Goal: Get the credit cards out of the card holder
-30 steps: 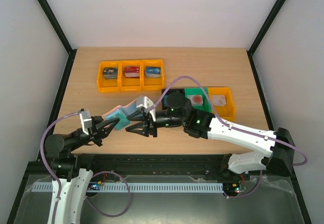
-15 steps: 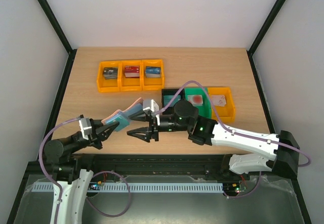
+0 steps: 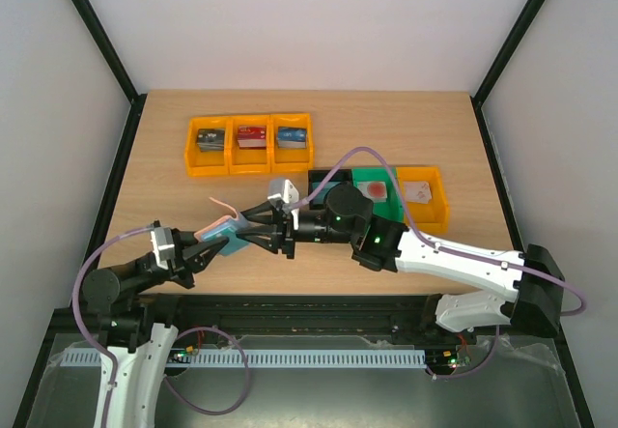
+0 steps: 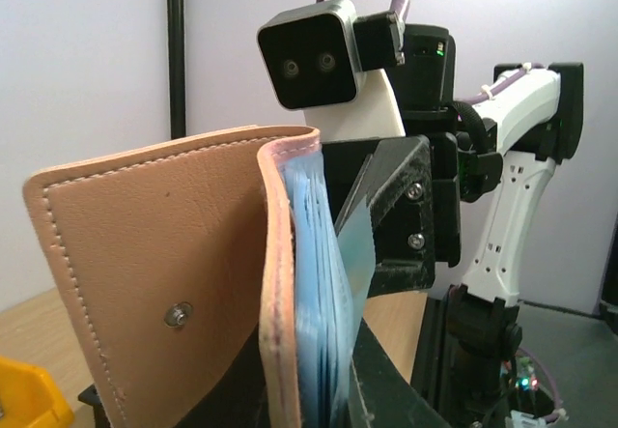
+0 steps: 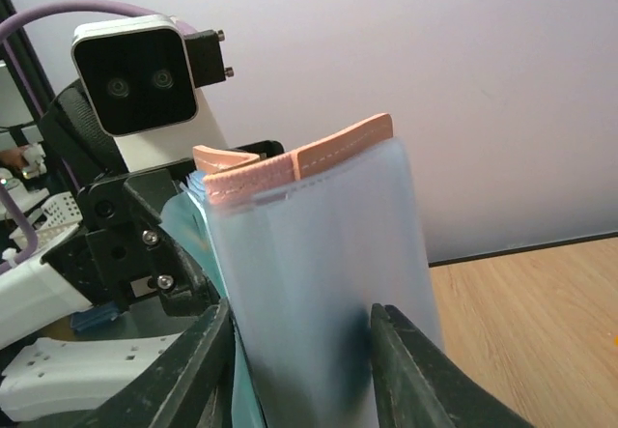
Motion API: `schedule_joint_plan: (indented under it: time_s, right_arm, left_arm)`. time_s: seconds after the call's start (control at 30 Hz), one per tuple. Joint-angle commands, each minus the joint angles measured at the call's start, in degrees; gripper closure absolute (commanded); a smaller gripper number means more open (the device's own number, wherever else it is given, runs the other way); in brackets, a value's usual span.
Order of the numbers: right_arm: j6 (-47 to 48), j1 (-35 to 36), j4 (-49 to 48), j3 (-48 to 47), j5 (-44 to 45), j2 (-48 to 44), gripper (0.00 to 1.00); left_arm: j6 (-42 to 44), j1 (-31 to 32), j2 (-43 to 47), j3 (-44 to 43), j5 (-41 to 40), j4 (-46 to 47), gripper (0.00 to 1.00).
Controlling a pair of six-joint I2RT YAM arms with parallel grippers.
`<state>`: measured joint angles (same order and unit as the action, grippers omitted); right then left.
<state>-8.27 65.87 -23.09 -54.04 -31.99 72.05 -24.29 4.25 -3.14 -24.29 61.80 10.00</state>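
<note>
Top external: left end effector [image 3: 210, 245] clamps card holder [image 3: 220, 231]; right end effector [image 3: 241, 232] straddles its edge, grip unclear.

No legible text (bin cards [image 3: 251, 137] perhaps printed, too small).

A light wooden table [image 3: 406, 128] stands in a booth closed in by plain white walls [image 3: 309, 22], with black frame posts [image 3: 108, 43] running up the corners on both sides. The light is soft and even, casting only faint shadows on the wood.
</note>
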Motion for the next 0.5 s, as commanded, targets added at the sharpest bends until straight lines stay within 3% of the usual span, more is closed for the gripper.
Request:
schedule_joint_plan:
  time_s: [0.0, 0.1, 0.2, 0.4, 0.47]
  right_arm:
    - [3.17, 0.15, 6.99, -1.98, 3.08, -0.93, 0.61]
    - [4.65, 0.13, 9.95, -1.51, 4.21, -2.32, 0.58]
    - [5.20, 0.12, 11.09, -2.30, 3.32, -2.36, 0.63]
    - [4.73, 0.05, 11.22, -4.64, -2.31, 0.02, 0.96]
    - [4.30, 0.08, 10.75, -4.66, -3.69, -0.25, 0.98]
  left_arm:
    - [-6.96, 0.32, 0.05, -0.21, 0.05, 8.99, 0.98]
    - [-9.30, 0.31, 0.35, -0.04, 1.96, 10.86, 0.98]
    - [-8.51, 0.32, 0.75, -0.30, 4.24, 9.22, 0.98]
    - [-8.21, 0.32, 0.85, -0.18, 3.97, 4.90, 0.98]
    - [-9.63, 0.30, 0.85, 0.06, 2.55, 4.66, 0.98]
